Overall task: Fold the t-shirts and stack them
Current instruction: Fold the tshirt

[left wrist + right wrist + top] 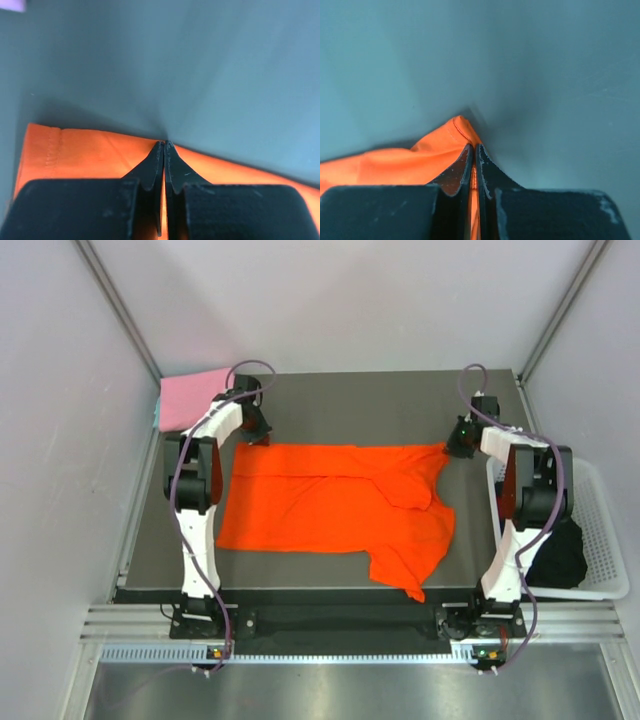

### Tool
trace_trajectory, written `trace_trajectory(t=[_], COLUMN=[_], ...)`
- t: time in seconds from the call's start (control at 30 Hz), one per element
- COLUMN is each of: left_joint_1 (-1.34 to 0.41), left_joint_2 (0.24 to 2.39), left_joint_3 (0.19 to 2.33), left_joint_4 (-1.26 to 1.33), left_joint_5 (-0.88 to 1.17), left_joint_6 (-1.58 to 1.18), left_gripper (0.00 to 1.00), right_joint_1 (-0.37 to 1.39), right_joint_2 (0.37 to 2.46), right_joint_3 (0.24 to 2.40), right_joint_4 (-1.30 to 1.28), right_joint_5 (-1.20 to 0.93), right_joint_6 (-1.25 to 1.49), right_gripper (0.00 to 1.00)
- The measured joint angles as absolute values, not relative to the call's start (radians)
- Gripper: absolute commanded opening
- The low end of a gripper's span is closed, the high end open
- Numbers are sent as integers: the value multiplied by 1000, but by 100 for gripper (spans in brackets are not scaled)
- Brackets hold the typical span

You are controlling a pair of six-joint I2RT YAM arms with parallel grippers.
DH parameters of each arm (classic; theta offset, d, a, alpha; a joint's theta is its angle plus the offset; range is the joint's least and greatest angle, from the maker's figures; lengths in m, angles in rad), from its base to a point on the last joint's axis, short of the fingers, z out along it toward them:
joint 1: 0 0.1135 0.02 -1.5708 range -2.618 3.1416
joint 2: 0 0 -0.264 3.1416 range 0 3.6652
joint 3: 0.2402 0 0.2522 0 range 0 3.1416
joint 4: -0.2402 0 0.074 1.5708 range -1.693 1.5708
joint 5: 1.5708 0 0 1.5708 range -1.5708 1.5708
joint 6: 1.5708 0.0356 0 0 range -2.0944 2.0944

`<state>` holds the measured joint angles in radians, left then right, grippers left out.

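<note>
Lying flat across the table (350,405) middle: orange-red t-shirt (320,505). Toward the table's far side, left gripper (164,145) and right gripper (472,147) each closed tight, pinching its far edge. At the table's far-left corner: pink t-shirt (188,398).

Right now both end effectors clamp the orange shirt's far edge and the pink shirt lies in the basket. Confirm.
No: the top view shows the pink shirt at the far left, not in the basket. The left end effector and right end effector do clamp the far edge of the orange shirt.
</note>
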<state>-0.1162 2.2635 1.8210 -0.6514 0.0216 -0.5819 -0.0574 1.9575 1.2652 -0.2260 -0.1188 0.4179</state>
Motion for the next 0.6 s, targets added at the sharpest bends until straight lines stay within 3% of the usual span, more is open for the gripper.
trace_trajectory(t=[0.47,0.57,0.6], left_joint_1=[-89,-86,-86], left_joint_2=[2381,2397,2401], left_joint_3=[2003,2033,2041], left_joint_4=[-628,-625,-626], left_joint_5=[-98,-99,-98], left_joint_6=[-598,-580,-572], left_gripper=[1,3,4], right_joint_1=[-80,-80,-81], right_joint_2=[2071,2080,2081], right_joint_3=[1425,1448,1455], right_joint_4=[-201,-205,-210], right_joint_5=[-61,-61,-60], right_joint_6=[456,455,455], right_gripper=[1,6,12])
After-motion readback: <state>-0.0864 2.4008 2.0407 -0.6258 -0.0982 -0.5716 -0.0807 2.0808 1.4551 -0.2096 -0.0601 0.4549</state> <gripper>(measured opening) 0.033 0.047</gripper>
